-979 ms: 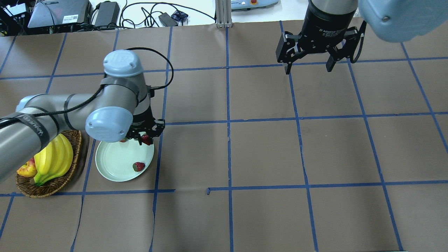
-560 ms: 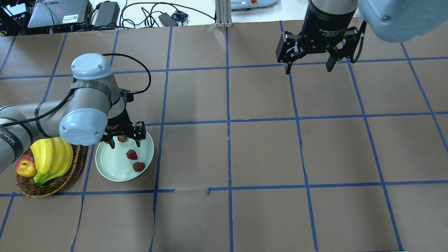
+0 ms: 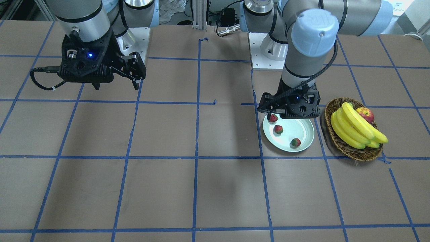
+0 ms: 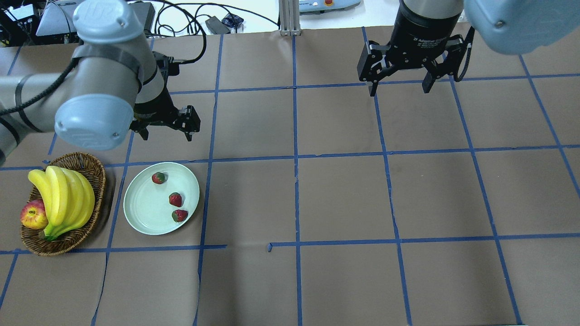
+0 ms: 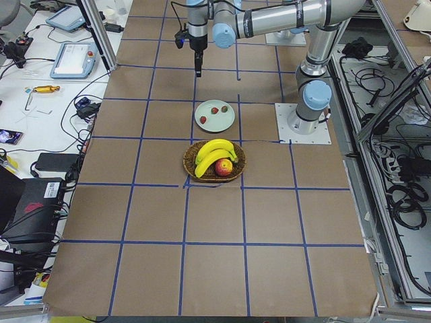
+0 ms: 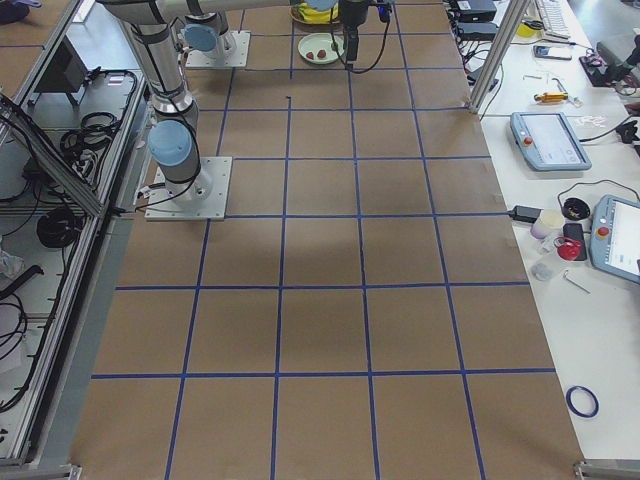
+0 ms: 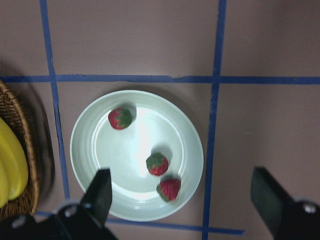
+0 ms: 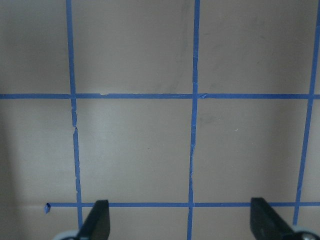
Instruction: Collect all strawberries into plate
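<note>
Three strawberries [image 4: 158,178] [image 4: 175,199] [image 4: 180,215] lie on the pale mint plate [image 4: 145,213]. In the left wrist view they show as one near the far rim [image 7: 120,118] and two close together [image 7: 157,164] [image 7: 169,189] on the plate [image 7: 115,165]. My left gripper [image 4: 167,135] is open and empty, raised above the table just beyond the plate's far edge. My right gripper [image 4: 399,92] is open and empty, high over the far right of the table, and its wrist view [image 8: 180,204] shows only bare table.
A brown wicker basket [image 4: 68,240] with yellow bananas [image 4: 63,199] and a red-yellow apple [image 4: 32,215] stands just left of the plate. Cables and electronics [image 4: 136,16] lie beyond the table's far edge. Blue tape lines grid the brown table.
My left gripper opened and let a strawberry drop onto the plate. It then rose and drew back past the plate's far rim. The right arm has not moved.
</note>
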### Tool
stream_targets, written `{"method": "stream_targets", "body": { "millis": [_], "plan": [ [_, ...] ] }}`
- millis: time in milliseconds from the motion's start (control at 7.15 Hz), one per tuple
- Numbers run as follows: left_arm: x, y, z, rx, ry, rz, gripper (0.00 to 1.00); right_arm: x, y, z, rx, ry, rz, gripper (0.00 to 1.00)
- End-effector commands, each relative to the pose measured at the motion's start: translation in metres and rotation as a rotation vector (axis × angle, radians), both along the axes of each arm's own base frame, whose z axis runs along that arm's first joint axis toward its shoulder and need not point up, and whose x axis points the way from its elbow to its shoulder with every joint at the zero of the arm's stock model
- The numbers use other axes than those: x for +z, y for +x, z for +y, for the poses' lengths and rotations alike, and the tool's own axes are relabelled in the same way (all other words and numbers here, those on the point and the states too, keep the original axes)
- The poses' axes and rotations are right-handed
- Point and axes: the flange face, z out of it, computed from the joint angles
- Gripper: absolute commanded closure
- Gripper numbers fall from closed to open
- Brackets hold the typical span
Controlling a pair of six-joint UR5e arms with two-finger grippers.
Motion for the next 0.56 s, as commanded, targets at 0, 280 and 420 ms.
{"method": "stream_targets", "body": {
  "millis": [0,280,420],
  "plan": [
    [0.07,-0.034,0.009,-0.048,-0.046,0.1,0.0,0.0,0.0,0.0,0.0,0.0,0.0,0.0],
    [0.089,-0.032,0.025,-0.057,-0.077,0.097,0.0,0.0,0.0,0.0,-0.002,0.0,0.001,0.0],
    [0.1,-0.019,0.022,-0.048,-0.097,0.095,0.0,0.0,0.0,0.0,-0.003,-0.001,0.001,0.0]
  ]
}}
